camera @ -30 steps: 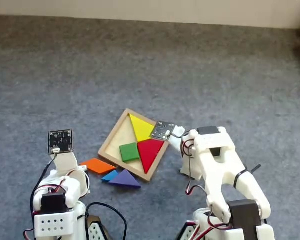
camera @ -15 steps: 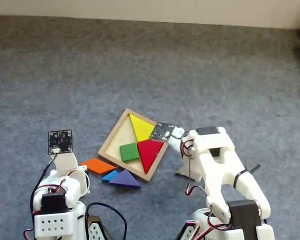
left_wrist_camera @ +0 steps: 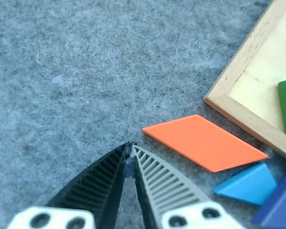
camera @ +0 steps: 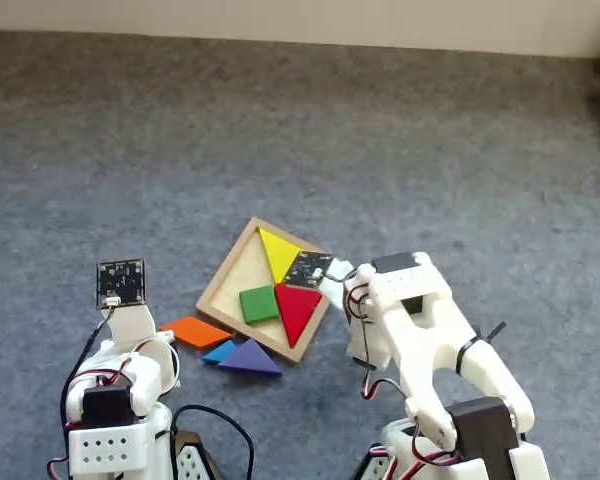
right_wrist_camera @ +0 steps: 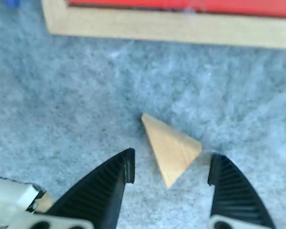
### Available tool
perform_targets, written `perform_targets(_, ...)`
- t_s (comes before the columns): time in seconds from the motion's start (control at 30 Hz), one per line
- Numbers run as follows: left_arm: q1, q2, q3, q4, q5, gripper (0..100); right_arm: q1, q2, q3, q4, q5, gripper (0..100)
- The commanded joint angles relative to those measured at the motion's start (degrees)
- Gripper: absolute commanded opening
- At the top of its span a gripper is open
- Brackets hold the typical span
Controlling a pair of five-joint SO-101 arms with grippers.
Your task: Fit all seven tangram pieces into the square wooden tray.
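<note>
Grey felt [camera: 430,150] lies open round the square wooden tray [camera: 223,260], which holds a yellow triangle [camera: 277,252], green square [camera: 259,304] and red triangle [camera: 298,305], with the orange parallelogram [camera: 194,331], blue triangle [camera: 220,350] and purple triangle [camera: 248,358] loose at its seven o'clock near the closed, empty left gripper [left_wrist_camera: 132,146], while the right gripper [right_wrist_camera: 172,155] gapes wide astride a plain wooden triangle [right_wrist_camera: 174,145] just off the rim.
</note>
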Motion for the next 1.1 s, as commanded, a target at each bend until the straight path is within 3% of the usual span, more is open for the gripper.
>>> perform_targets(0.0, 0.6, -3.0, 1.1, 0.3, -0.5, 1, -0.8, 0.0, -2.2, -5.4, -0.5, 25.7)
perform_targets(0.33, 0.6, -3.0, 1.1, 0.3, -0.5, 1, -1.2, -0.1, 0.7, -7.8, 0.0, 25.5)
perform_targets(0.6, 0.6, -3.0, 1.1, 0.3, -0.5, 1, -0.7, -0.6, 3.0, -7.6, -0.1, 19.5)
perform_targets(0.8, 0.6, -3.0, 1.1, 0.3, -0.5, 1, -0.7, -0.6, 2.5, -0.9, -0.1, 19.2)
perform_targets(1.07, 0.6, -3.0, 1.1, 0.3, -0.5, 1, -0.7, -0.6, 2.9, -0.2, -0.1, 19.1)
